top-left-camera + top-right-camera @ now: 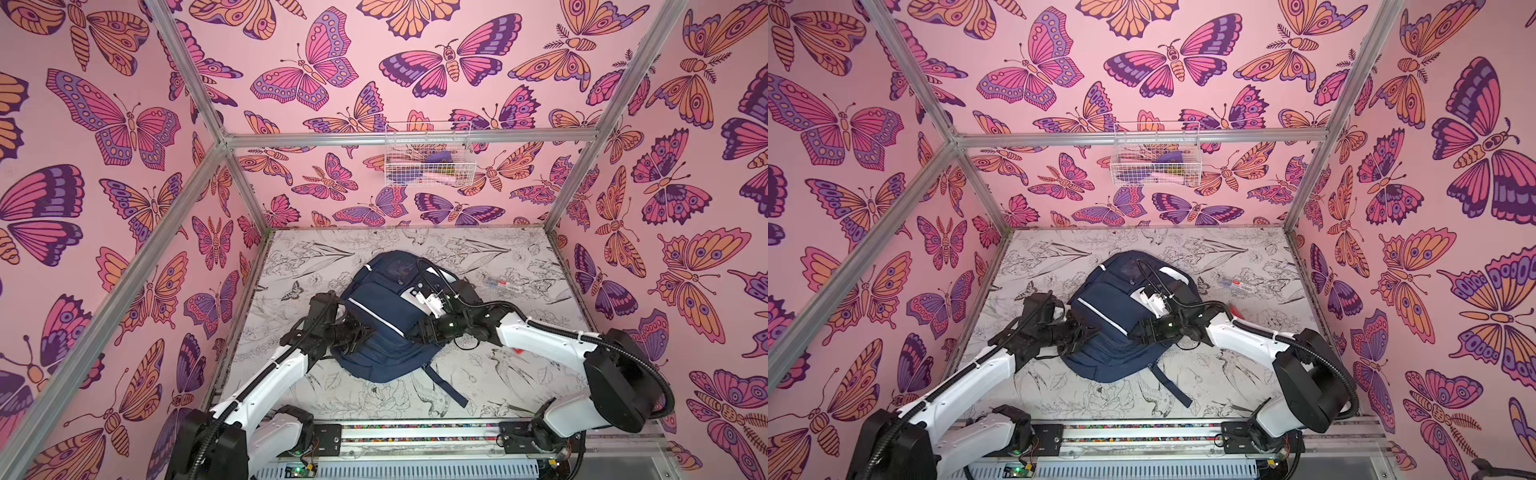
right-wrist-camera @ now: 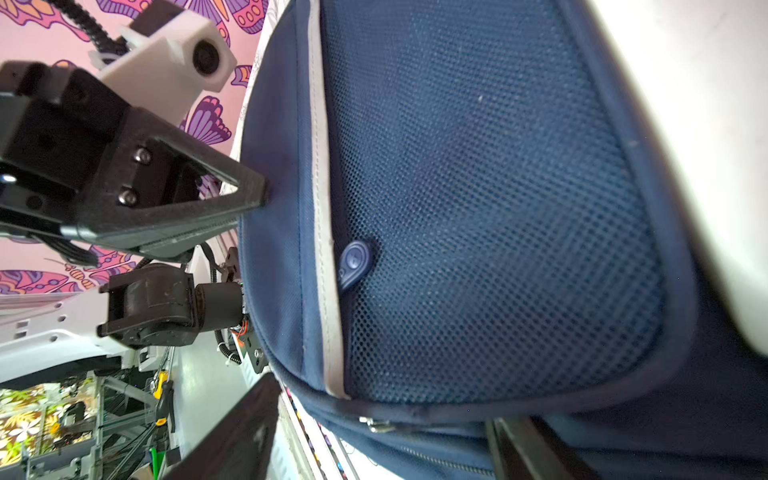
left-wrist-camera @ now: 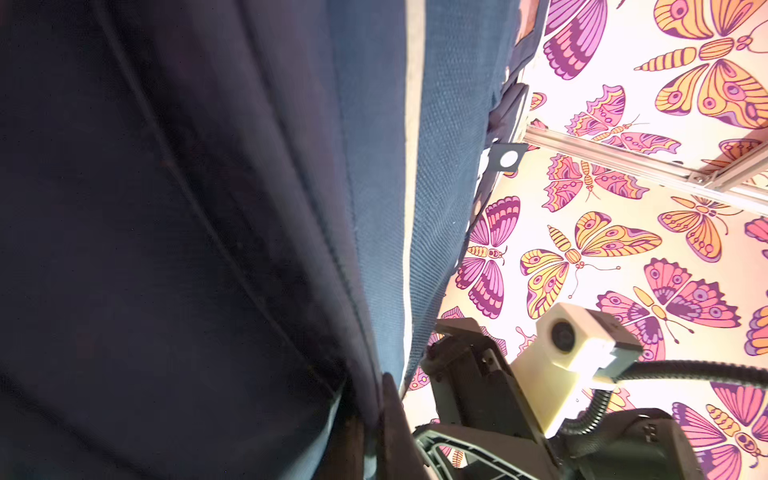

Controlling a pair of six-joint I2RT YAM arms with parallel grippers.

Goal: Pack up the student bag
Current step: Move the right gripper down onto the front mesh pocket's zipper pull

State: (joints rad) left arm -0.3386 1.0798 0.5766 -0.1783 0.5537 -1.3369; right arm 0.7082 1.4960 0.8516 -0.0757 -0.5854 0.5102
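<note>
Your student bag (image 1: pixel 376 307) lies flat in the middle of the table (image 1: pixel 519 374), its top toward you. Your left gripper (image 1: pixel 369 331) is pinched closed on fabric at its left edge. Your right gripper (image 1: pixel 415 331) hovers over its right side, jaws wide.

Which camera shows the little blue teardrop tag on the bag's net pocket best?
The right wrist view: the tag is close and sharp on the bag, beside a white stripe. The left wrist view shows fabric but no tag; both top views are too far.
</note>
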